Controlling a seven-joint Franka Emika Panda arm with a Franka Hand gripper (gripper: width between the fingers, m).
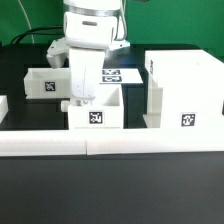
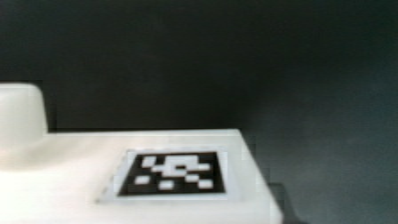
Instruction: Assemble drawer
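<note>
The large white housing [image 1: 185, 88] stands at the exterior view's right, with a tag on its front. One small open-top tray [image 1: 96, 110] sits at the middle in front, tag facing front. A second tray [image 1: 47, 82] sits at the left rear. My gripper [image 1: 79, 100] reaches down at the middle tray's left wall. Its fingertips are hidden there, so I cannot tell whether they are closed on the wall. The wrist view shows a white tray surface [image 2: 71, 160] with a tag [image 2: 173, 172] close up, blurred, over the dark table.
A long low white border wall [image 1: 110, 142] runs along the front. The marker board [image 1: 122, 73] lies flat behind the middle tray. A white piece [image 1: 3, 106] shows at the left edge.
</note>
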